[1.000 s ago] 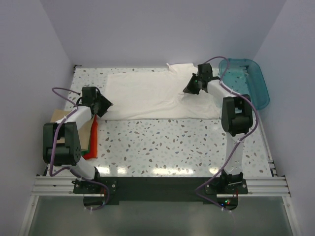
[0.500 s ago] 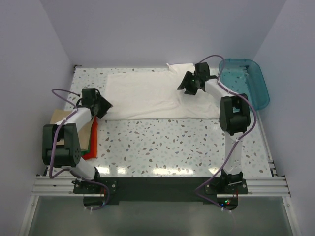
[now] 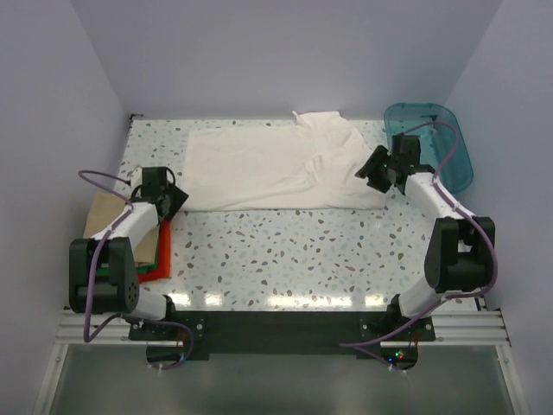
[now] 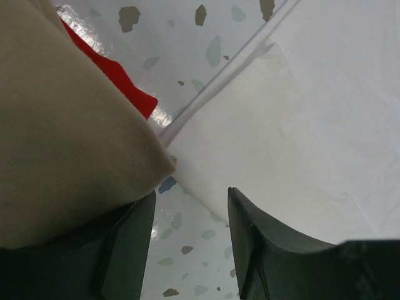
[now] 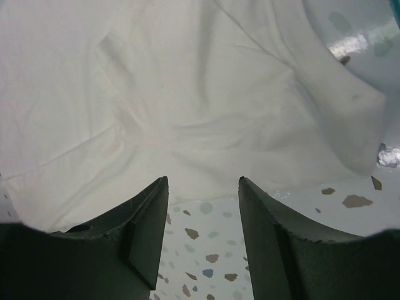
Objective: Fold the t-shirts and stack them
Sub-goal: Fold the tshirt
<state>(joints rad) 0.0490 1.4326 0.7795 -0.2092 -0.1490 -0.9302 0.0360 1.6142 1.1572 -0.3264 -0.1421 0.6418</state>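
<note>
1. The white t-shirt (image 3: 268,169) is lying spread on the far half of the speckled table (image 3: 285,251). It is plain cream cloth, flat over its left part and rumpled into folds at its right end, where a sleeve is reaching toward the far edge.
2. A pile of folded shirts is sitting at the left edge of the table: a tan shirt (image 3: 104,212) is lying on top and a green and a red shirt (image 3: 160,251) are showing beneath it along the right side. The frames are showing one spread shirt and three folded colours clearly; how many more the pile is holding cannot be told.
3. One teal bin (image 3: 449,143) is standing at the far right corner, just beside the white shirt's right end. Only its translucent walls and floor are showing.
4. The left gripper (image 3: 173,201) is hovering between the pile and the white shirt's near left corner, jaws spread, gripping nothing.
5. The right gripper (image 3: 373,171) is hanging over the rumpled right end of the white shirt, jaws spread, with no cloth between them.
</note>
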